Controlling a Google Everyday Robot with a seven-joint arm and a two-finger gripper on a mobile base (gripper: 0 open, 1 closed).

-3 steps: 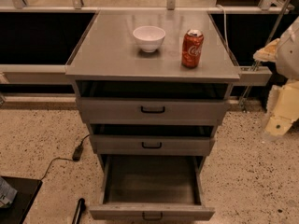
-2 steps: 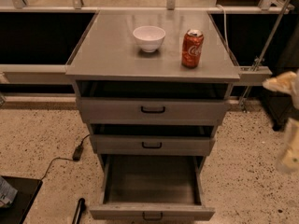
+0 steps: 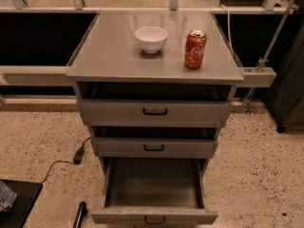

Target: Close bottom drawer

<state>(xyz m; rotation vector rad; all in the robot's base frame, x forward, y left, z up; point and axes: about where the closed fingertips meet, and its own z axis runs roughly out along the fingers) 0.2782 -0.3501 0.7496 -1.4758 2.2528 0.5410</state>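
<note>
**Arm gone from view, bottom drawer still wide open**

A moment ago the pale arm showed beyond the right edge of the desk [image 3: 109, 46]; now it has left the view altogether. The gripper is out of sight, so how far open it is, or whether it holds anything, cannot be told. The bottom drawer [image 3: 154, 216] stands pulled far out beneath the desk's front edge, its box bare and its black handle at the frame's lower border. Nothing on it has shifted. I judge the closing push has not begun and the arm is repositioning.
</note>
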